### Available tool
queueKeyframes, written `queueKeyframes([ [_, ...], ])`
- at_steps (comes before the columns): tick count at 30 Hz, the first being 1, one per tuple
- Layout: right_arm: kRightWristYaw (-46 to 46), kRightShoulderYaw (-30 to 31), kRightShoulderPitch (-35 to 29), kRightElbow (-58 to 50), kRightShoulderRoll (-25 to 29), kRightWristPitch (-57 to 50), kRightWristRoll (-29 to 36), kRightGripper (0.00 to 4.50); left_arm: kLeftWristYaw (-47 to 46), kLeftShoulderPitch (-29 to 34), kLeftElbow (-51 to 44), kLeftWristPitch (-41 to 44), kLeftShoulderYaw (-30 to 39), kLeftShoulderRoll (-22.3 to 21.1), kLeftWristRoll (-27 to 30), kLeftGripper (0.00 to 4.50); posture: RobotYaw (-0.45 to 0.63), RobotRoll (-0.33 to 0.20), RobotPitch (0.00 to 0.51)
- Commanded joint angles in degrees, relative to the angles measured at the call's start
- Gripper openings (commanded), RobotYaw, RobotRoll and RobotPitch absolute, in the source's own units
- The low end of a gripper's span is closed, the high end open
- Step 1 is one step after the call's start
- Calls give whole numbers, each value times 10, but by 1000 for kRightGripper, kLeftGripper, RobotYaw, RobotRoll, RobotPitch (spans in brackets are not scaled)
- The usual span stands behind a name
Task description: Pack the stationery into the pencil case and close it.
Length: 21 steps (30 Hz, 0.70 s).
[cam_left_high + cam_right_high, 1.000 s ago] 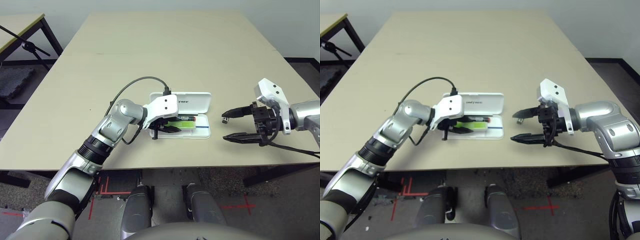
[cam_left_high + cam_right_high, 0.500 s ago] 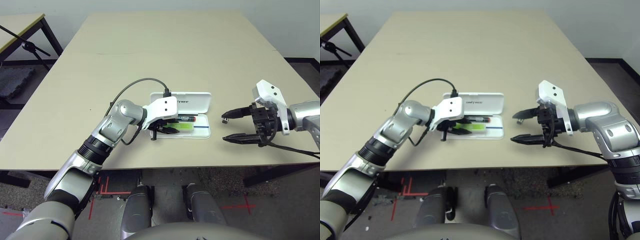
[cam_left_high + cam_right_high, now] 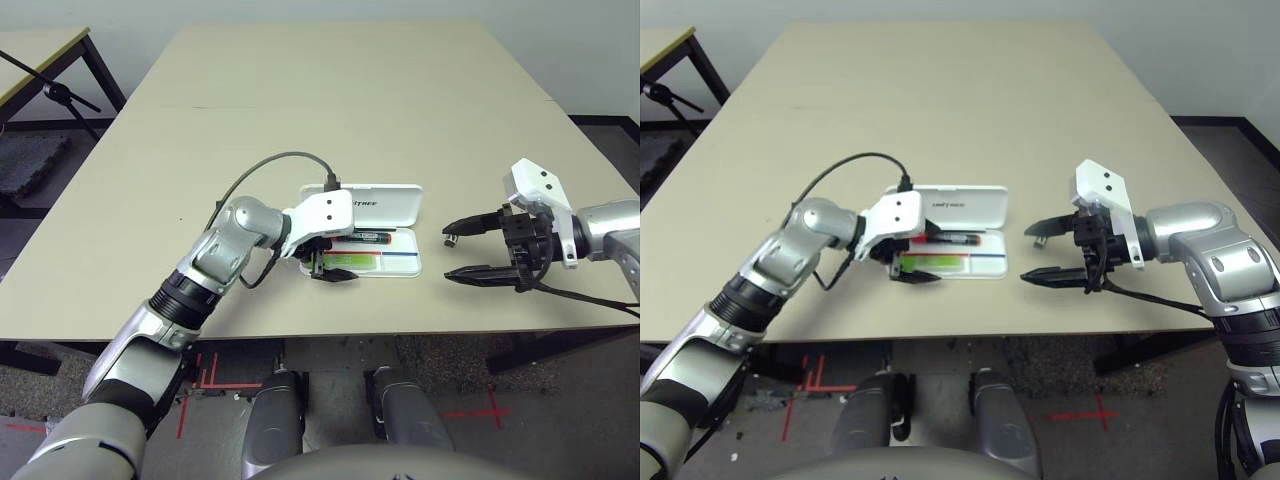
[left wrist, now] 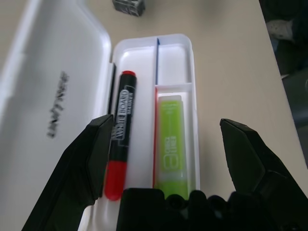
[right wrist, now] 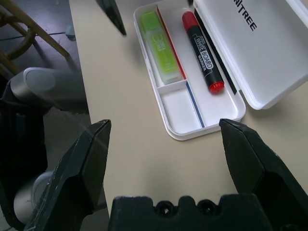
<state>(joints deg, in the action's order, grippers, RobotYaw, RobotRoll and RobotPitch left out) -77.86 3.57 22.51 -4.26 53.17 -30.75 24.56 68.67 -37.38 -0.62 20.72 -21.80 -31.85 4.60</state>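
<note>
The small metal piece [image 3: 450, 240] is found on the desk [image 3: 330, 110] right of the case [image 3: 372, 232], just beside the released right hand [image 3: 462, 254]; the left hand [image 3: 335, 266], also released, is placed over the tray.

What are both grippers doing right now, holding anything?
Left gripper: open, holding nothing, over the pencil case.
Right gripper: open, holding nothing, above the table beside the case.

Small metal piece [image 4: 129, 6] cut off by frame edge; pencil case [image 4: 53, 86] lid lettering blurred.
</note>
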Motion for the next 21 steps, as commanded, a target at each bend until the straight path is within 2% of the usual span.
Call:
queueKeyframes([
  [1, 1, -2, -7, 2, 1, 3, 0, 4500, 23, 9, -39, 19, 40, -28, 42, 4457, -100, 0, 90],
  [7, 2, 0, -15, 2, -2, 5, 0, 4500, 39, 37, -85, 31, 82, -80, 80, 4457, -90, 0, 100],
  [13, -1, -6, -23, -4, 0, -5, 10, 4500, 27, 54, -125, 50, 88, -80, 101, 4457, -80, 0, 85],
  [19, 94, -73, -40, -71, 21, -168, 58, 4500, 20, 60, -146, 60, 84, -86, 107, 4457, -83, 0, 91],
  [21, 140, -102, -41, -90, 8, -223, 79, 4500, 22, 58, -141, 58, 83, -86, 106, 4457, -93, 0, 105],
])
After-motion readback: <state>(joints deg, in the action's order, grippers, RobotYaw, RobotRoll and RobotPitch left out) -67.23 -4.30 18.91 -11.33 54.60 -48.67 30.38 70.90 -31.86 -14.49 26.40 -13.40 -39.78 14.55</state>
